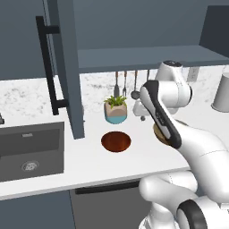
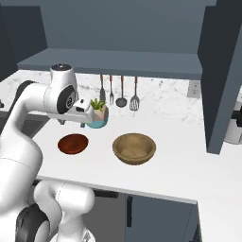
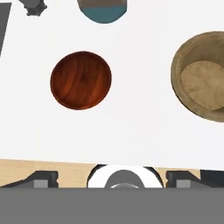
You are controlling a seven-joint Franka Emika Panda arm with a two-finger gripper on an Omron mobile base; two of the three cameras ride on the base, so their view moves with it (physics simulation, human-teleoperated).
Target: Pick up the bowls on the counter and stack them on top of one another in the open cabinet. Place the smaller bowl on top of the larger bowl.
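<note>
end effector wide open, empty | hand view: smaller bowl whole | left base: larger bowl arm-hidden

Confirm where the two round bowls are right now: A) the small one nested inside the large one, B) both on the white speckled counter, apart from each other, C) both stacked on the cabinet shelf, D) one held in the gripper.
B: the small reddish-brown bowl and the larger tan wooden bowl sit side by side on the white counter, not touching.
</note>
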